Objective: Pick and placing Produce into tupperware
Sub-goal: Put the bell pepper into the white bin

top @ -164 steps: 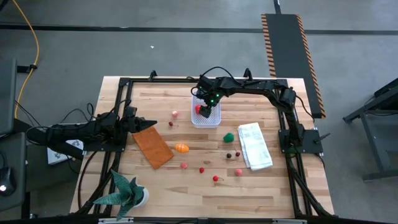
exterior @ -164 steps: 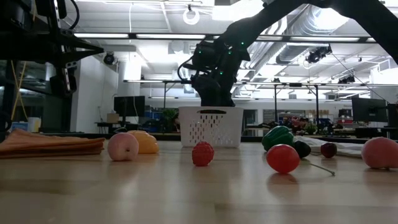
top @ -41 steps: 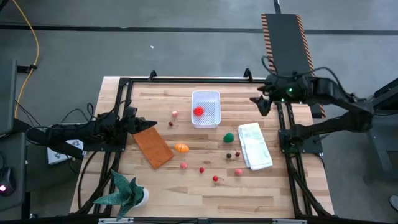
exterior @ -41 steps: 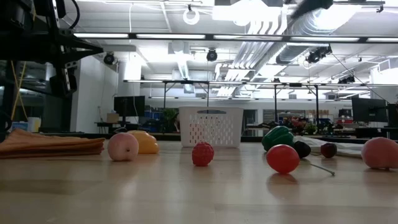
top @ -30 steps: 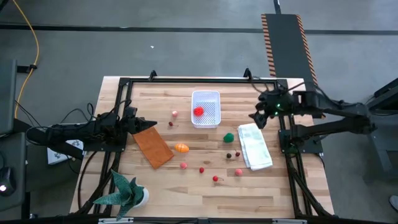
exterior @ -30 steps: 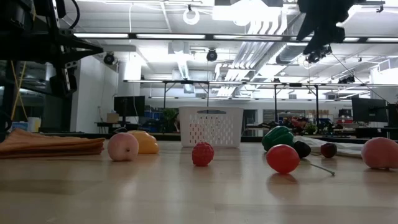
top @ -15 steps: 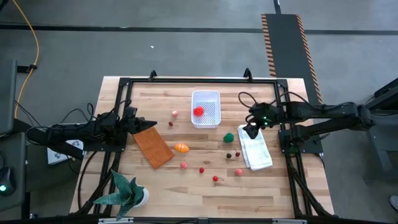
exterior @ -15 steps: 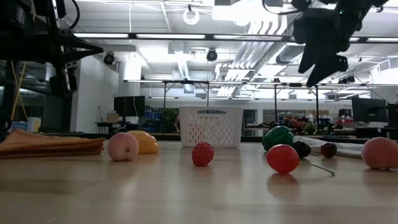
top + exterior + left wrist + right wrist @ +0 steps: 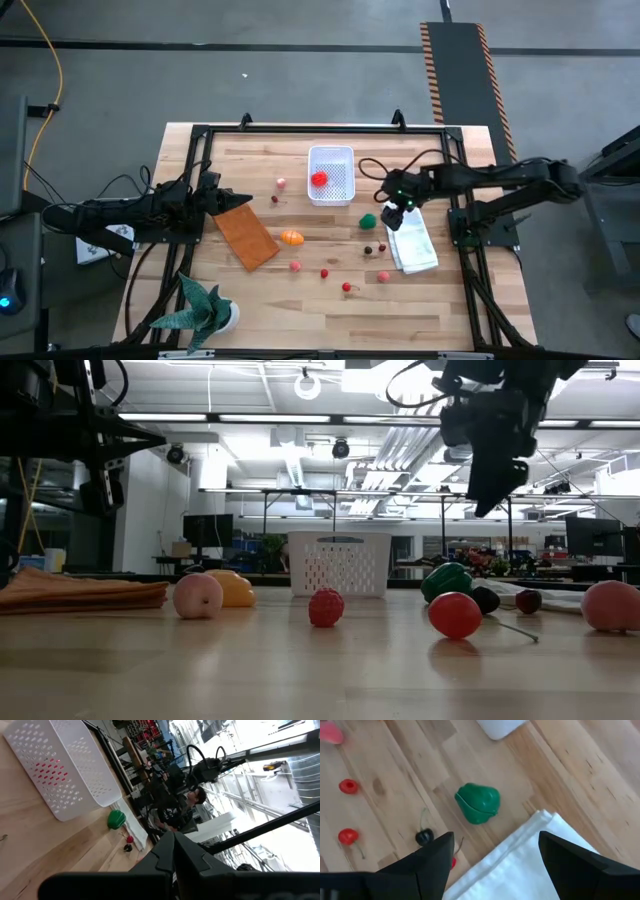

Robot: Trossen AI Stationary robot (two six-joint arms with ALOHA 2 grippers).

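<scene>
Right hand: I have it raised above the table, over the far end of the white cloth, just beside the green piece; fingers spread wide, nothing between them.
Left hand: parked at the table's left edge, raised above the orange-brown flat rectangle; fingers closed, nothing held.
Tupperware: white perforated tub at the far centre of the table, upright; one red ball inside.
Green piece: on the table between the tupperware and the white cloth, just off the cloth's corner.
Orange piece: beside the flat rectangle's right edge.
Dark berry: near the cloth's left edge, below the green piece in my high view.
Pink piece: near the cloth's lower corner.
Small red pieces: scattered across the middle of the table, apart from each other.
Pink berry: left of the tupperware, clear of it.
Green spiky plant: near-left corner of the table.
</scene>
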